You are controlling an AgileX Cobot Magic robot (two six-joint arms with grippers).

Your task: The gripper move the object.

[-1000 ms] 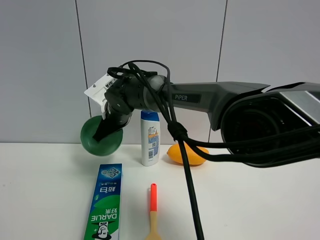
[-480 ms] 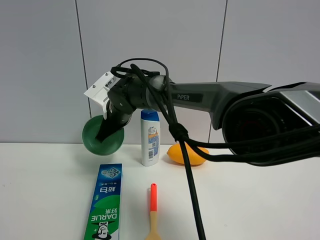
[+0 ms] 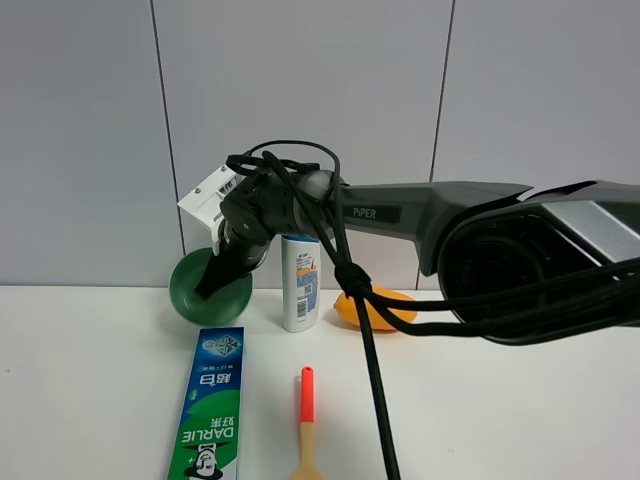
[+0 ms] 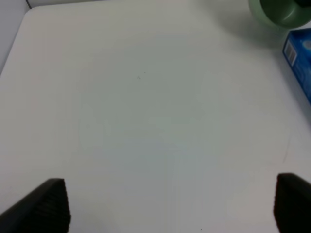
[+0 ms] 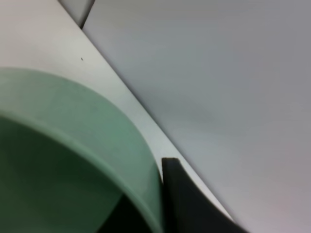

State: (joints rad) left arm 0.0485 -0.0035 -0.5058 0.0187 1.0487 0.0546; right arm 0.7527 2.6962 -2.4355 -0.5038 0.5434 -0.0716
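The right gripper, clamped on the rim of the bowl, holds it tilted low at the back left of the table near the bottle; setting it flat and releasing seems next, while the fingers of the left gripper stand apart.

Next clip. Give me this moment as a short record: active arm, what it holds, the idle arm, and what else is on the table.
active arm: right gripper, across on the left of the high view
grasp: fingers shut on the rim of the mint-green bowl
bowl pose: tilted, low over the table; contact unclear
idle arm: left gripper open over bare table
other items: toothpaste box, shampoo bottle, mango, red-tipped utensil
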